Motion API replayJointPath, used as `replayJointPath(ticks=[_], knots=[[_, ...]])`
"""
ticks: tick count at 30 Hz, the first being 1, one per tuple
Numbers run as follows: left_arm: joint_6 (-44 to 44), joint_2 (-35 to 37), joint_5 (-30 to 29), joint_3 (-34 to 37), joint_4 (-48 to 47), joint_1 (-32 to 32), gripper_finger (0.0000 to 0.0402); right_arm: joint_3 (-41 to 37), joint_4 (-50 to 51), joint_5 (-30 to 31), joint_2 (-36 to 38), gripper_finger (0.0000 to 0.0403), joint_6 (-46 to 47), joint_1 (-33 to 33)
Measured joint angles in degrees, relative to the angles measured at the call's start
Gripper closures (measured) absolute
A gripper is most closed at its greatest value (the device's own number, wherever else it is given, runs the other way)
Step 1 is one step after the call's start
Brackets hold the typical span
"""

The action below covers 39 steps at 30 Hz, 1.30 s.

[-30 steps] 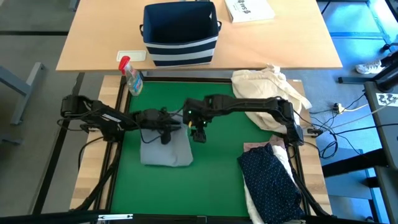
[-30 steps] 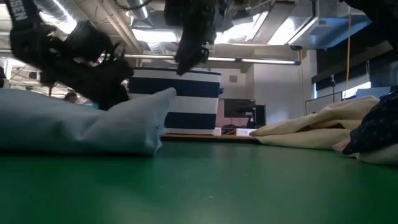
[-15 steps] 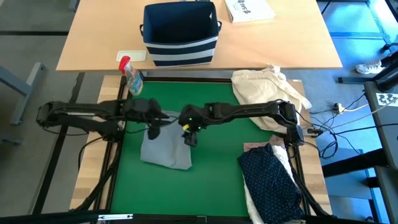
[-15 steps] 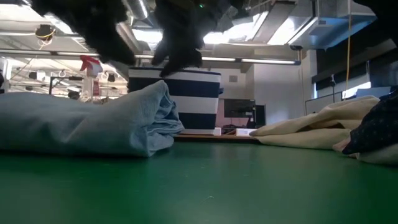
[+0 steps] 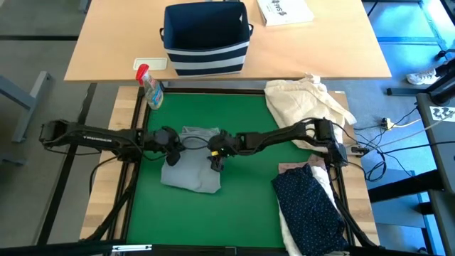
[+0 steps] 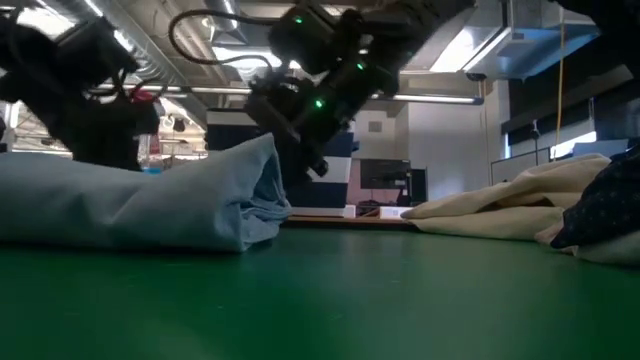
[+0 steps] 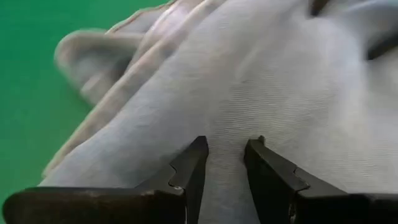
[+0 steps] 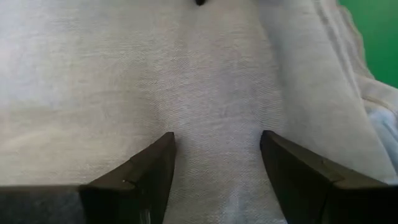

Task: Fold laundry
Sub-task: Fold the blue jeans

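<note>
The light grey jeans (image 5: 190, 176) lie folded on the green mat, left of its middle, and show in the low view as a low bundle (image 6: 130, 205) with a raised, pointed corner at its right end. My left gripper (image 5: 171, 153) hangs over their left part, its fingers a little apart above the cloth (image 7: 225, 146). My right gripper (image 5: 215, 162) is over their right edge, open wide (image 8: 217, 140), slanting down at the cloth. At the near right corner a navy white-dotted shirt (image 5: 309, 206) lies on top of white and pink garments. My left gripper has its fingertips (image 7: 199, 149) close over the jeans' top layer, slanting down; whether they touch the cloth I cannot tell. My right gripper has its fingers (image 8: 158, 155) spread above the flat top of the jeans near the right-hand corner; whether they touch I cannot tell.
A cream-beige cloth bundle (image 5: 306, 99) lies at the mat's far right corner. A spray bottle (image 5: 149, 89) stands at the far left corner. On the wooden table beyond stands a navy bin with white stripes (image 5: 206, 35). The mat's middle and near part are bare green.
My left gripper has drawn back toward the table's left edge and tipped down over the jeans. My right gripper has come down toward the jeans' right end. The jeans' right corner still stands raised to a peak.
</note>
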<state>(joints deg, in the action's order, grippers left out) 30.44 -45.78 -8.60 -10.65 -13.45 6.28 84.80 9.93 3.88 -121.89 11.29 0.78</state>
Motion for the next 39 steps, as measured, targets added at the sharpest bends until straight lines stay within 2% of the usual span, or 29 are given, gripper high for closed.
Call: replayJointPath(ticks=[3,6,8,12,14,17,19,21,28,32,35,37,39], knots=[[2.34,0.15,-2.0,4.1,3.18,0.02,0.029,-5.58,-3.85,2.17,0.64,0.0164,-0.11,-0.14],[0.79,0.48,-0.08,4.54,5.49,0.12,0.029,-6.95,-5.08,0.97,0.79,0.0164,0.14,-0.51],[-0.57,1.14,2.5,1.94,4.19,0.17,0.029,-6.43,-4.27,0.15,1.81,0.0164,0.35,-0.37],[-0.96,2.89,7.56,-7.97,-0.86,0.04,0.029,-4.36,-1.19,-2.6,5.83,0.0164,0.76,0.49],[-0.98,3.93,11.95,-11.84,-2.27,-0.66,0.029,-3.45,-2.23,-4.31,8.92,0.0164,1.03,1.6],[0.13,4.23,18.92,-13.94,-0.38,-4.07,0.029,-2.94,-4.11,-7.96,11.69,0.0164,1.19,4.23],[0.94,4.16,20.52,-13.97,0.22,-7.69,0.029,-3.11,-4.63,-9.02,11.53,0.0164,1.97,6.35],[0.94,3.51,20.14,-13.28,-0.1,-11.96,0.029,-3.28,-4.68,-8.74,10.72,0.0164,2.16,8.6],[0.94,-0.85,11.51,-7.88,1.13,-23.17,0.029,-3.17,-7.02,-5.72,4.89,0.0164,-2.19,12.49],[0.95,-4.17,7.34,-3.65,2.31,-25.9,0.029,-2.89,-4.39,-5.35,2.1,0.0164,-4.24,11.8],[0.99,-5.69,5.49,0.03,3.75,-26.34,0.029,-2.94,1.75,-1.09,-0.15,0.0164,-7.65,11.8],[1.96,-5.73,4.19,1.84,5.17,-26.36,0.029,-4.39,2.66,2.07,-0.47,0.0164,-8.37,12.06],[2.28,-5.45,3.48,2.46,5.65,-26.37,0.029,-5.35,2.08,2.68,-0.46,0.0164,-8.17,11.98]])
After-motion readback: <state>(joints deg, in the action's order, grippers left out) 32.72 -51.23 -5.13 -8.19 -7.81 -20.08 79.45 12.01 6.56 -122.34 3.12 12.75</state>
